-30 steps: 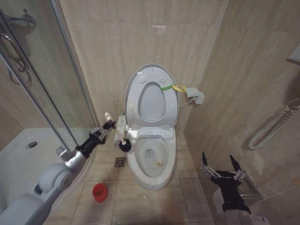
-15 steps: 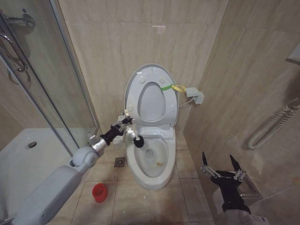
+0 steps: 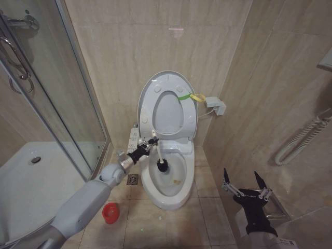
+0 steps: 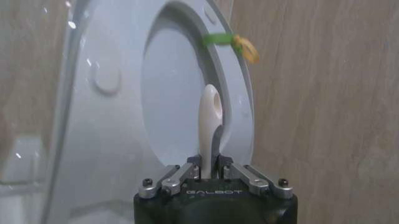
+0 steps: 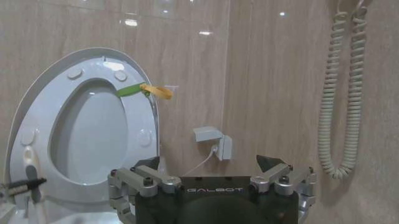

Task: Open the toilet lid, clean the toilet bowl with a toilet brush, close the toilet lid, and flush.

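The toilet lid point(image 3: 167, 111) stands raised against the back wall with the seat ring; its yellow-green strap point(image 3: 189, 96) hangs at the edge. Below it the white toilet bowl point(image 3: 150, 189) lies uncovered. My left gripper point(image 3: 151, 141) reaches over the bowl's back left rim, shut on the thin white handle of the toilet brush point(image 3: 162, 166), whose dark head hangs down inside the bowl. In the left wrist view, the left gripper point(image 4: 210, 169) clamps the handle point(image 4: 210, 112) in front of the lid point(image 4: 171, 84). My right gripper point(image 3: 244, 181) stays parked at lower right, open point(image 5: 209, 164).
The red holder cup point(image 3: 109, 212) sits on the floor tiles left of the bowl, near a floor drain point(image 3: 133, 179). A glass shower screen point(image 3: 57, 104) and tray point(image 3: 31, 176) bound the left. A wall box point(image 3: 218, 107) and a coiled hose point(image 3: 301, 137) are on the right.
My left arm has swung right from beside the button panel to over the bowl. The brush head has gone from outside the rim down into the bowl. The right arm is still.
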